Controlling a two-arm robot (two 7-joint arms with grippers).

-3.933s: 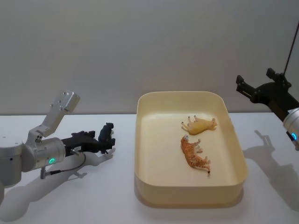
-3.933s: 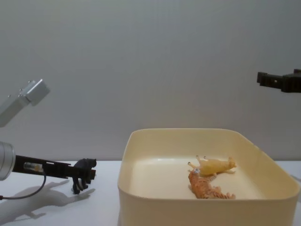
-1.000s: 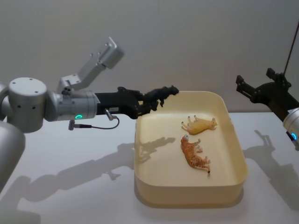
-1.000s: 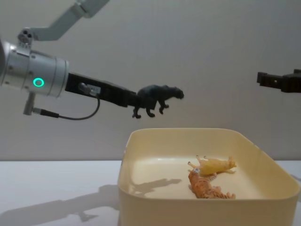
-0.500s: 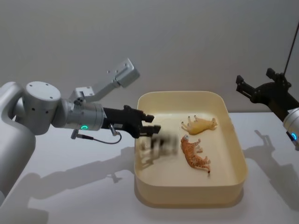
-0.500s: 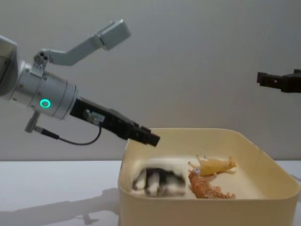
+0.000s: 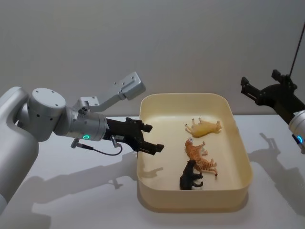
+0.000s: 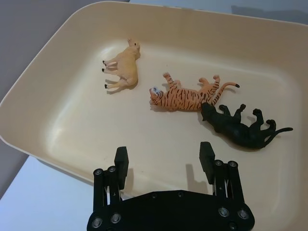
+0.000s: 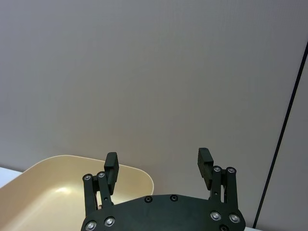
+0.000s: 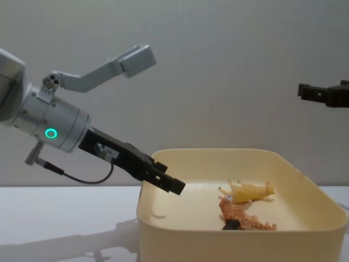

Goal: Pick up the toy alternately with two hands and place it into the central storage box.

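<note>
Sitting on the white table (image 7: 71,191), the cream storage box (image 7: 240,148) holds 3 toy animals. The left gripper (image 7: 150,137) hangs over the box's left rim, its fingers spread wide with nothing between them. The right gripper (image 7: 259,87) is parked high at the right, fingers apart and empty; its arm is cut off by the frame edge. In the box, the orange tiger (image 7: 200,157) lies on its side, the tan toy (image 7: 204,128) lies behind it, and the black panther (image 7: 190,176) lies touching the tiger. From the chest, the box's front wall hides most of the panther (image 10: 231,225).
</note>
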